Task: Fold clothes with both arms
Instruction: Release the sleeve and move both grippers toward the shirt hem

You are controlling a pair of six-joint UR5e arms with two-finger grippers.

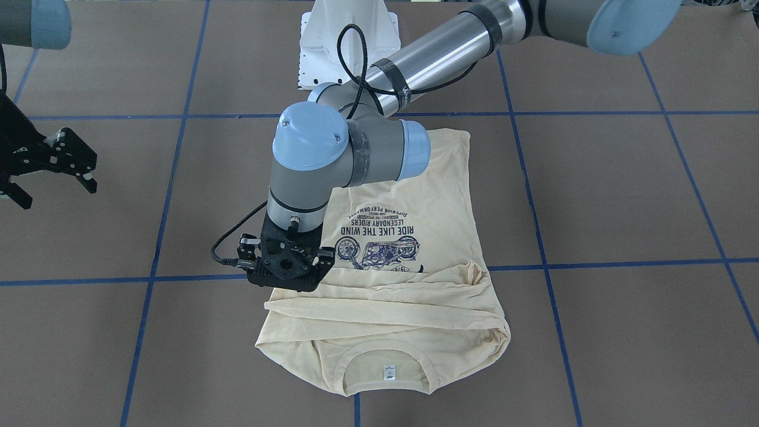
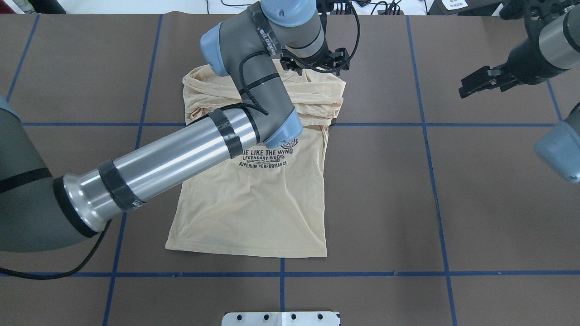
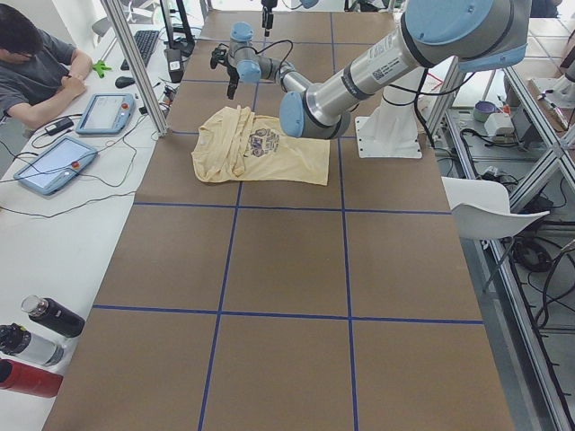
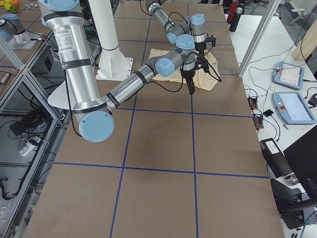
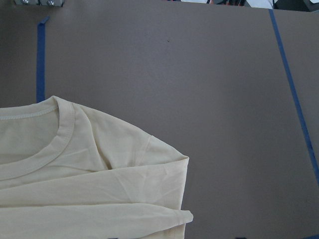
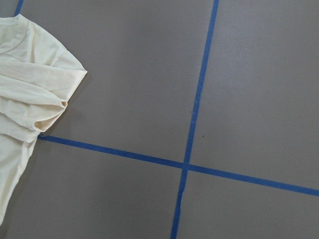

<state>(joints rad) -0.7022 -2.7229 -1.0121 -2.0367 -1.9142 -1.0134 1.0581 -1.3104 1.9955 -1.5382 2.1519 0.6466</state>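
Seen from overhead, the left arm [image 2: 181, 149] reaches in across the shirt [image 2: 253, 203], which lies flat on the table [image 2: 385, 190] with its print facing up and its collar [image 1: 385, 356] on the far side. The sleeves [image 2: 312, 106] are folded across the chest. The left gripper [image 1: 287, 273] hangs over the shoulder corner beside the collar; its jaws are open. Farther right, the right gripper [image 2: 473, 81] is above bare table, well apart from the shirt, with its jaws spread and holding nothing.
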